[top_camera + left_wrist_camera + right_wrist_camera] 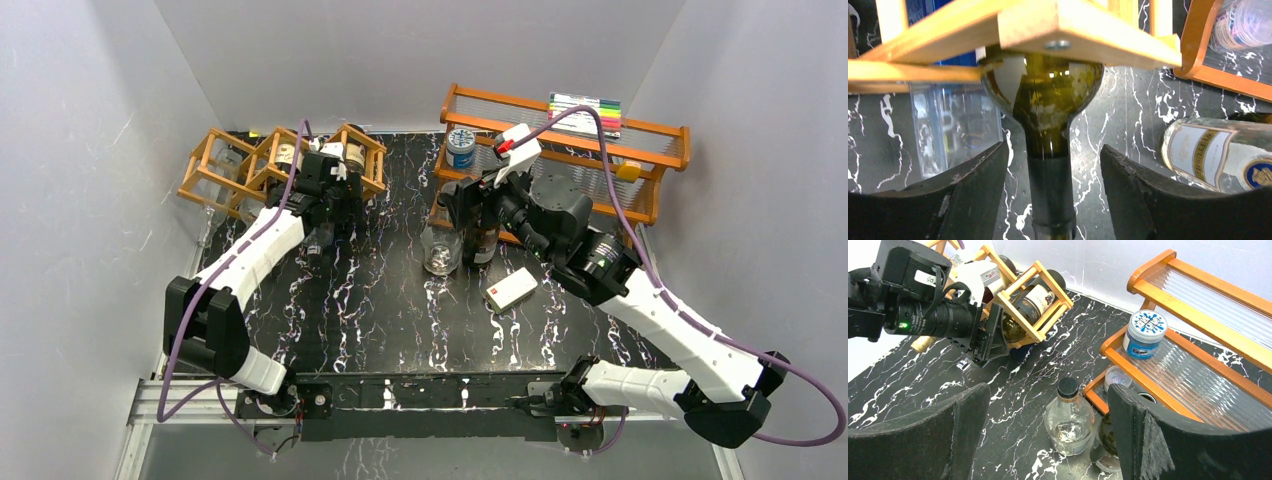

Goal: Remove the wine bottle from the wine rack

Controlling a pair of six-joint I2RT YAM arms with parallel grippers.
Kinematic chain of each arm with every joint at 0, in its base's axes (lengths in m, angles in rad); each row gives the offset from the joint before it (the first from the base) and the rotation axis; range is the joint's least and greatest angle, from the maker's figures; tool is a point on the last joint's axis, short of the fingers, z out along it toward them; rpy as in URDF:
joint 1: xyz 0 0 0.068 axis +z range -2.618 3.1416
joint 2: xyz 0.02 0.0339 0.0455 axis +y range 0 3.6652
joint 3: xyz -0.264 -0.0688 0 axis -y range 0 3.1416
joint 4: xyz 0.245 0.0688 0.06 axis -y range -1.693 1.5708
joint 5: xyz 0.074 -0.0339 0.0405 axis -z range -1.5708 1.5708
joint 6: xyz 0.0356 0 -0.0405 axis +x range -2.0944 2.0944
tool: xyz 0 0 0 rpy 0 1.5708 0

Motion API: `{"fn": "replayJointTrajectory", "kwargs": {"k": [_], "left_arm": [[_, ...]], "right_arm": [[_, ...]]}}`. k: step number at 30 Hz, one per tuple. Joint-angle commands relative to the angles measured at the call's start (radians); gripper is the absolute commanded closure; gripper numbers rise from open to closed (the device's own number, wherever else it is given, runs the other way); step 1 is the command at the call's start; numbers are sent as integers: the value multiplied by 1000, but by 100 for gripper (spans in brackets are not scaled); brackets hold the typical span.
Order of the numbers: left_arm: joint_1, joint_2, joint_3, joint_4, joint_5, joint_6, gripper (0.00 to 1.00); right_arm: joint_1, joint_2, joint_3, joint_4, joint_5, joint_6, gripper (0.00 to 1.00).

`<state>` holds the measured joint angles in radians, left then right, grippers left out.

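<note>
Left gripper (1054, 150) is shown in its own wrist view with its fingers (973, 190) set apart, one on each side of the neck of the wine bottle (1043, 100); a gap is visible between the neck and each finger. The dark green bottle is lodged in the wine rack (1088, 30), with its shoulder tucked under a wooden stick and its neck pointed toward the camera. A labelled bottle (1213, 155) is seen upright to the right, over the marbled table (1138, 115).

In the top external view, the rack is placed at the far left of the table, and the left arm is stretched to its near right end. The right gripper (462, 195) is poised above a clear bottle (440, 250) and a dark bottle (484, 240), just in front of the orange shelf (560, 150), on which a blue-lidded jar (460, 146) is set. A white box (510, 290) is laid near the right arm.

In the right wrist view, the right gripper's fingers (923, 440) are spread wide, and the black-capped clear bottle is seen upright below, between them. The left gripper is seen at the rack's lower cell, where the wine bottle rests.
</note>
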<state>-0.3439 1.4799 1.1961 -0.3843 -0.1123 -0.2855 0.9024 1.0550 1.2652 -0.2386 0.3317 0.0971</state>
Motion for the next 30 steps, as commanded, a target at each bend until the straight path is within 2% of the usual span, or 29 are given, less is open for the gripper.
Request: {"fn": "replayJointTrajectory", "kwargs": {"k": [1,4,11,14,17,23,27,30], "left_arm": [[6,3,-2,115,-49,29,37],[6,11,-18,152,-67,29,43],[6,42,-24,179,-55,34,48],[6,45,-30,175,-52,32,47],[6,37,-49,176,-49,29,42],[6,33,-67,190,-53,39,48],[6,40,-54,181,-43,45,58],[6,34,-53,171,-40,48,69]], "right_arm": [[-5,-35,-3,23,30,-19,2],[-5,-43,-7,21,33,-19,2],[-5,-44,-3,21,34,-19,2],[-5,-46,-1,19,33,-17,2],[-5,-49,-5,18,32,-14,2],[-5,-49,-2,18,29,-12,2],[-5,-51,-3,16,30,-10,2],[-6,-54,-3,12,29,-8,2]]}}
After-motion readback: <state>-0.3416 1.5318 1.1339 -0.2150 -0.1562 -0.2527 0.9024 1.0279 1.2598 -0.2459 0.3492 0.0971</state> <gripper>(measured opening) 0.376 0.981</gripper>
